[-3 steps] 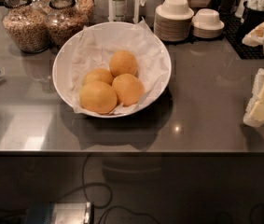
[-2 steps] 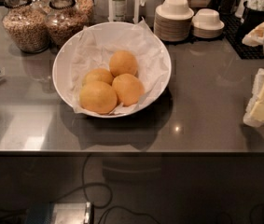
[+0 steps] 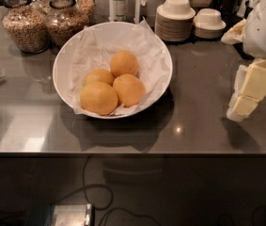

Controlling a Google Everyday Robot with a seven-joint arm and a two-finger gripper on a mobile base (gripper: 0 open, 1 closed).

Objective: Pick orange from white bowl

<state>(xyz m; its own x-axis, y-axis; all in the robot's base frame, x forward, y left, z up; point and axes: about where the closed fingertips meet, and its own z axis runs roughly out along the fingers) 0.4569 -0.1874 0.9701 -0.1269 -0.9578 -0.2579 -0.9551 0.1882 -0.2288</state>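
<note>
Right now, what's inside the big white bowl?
Four oranges sit on crumpled paper in the bowl. The paper hides the bowl's bottom and anything beneath the oranges. The claw hangs at the right, outside the bowl.

Food-service pantry or office kitchenette, by the look of it. Grey polished desk (image 3: 203, 126) serving as a counter. Back left are lidded glass jars (image 3: 27, 25) of grain or cereal. Back right are stacked plates (image 3: 174, 29) topped by small upturned bowls (image 3: 177, 6). Paper-lined white bowl (image 3: 66, 55) holds four oranges (image 3: 125, 89). Robot pincer (image 3: 245, 102) hangs at the right edge, over the desk.
</note>
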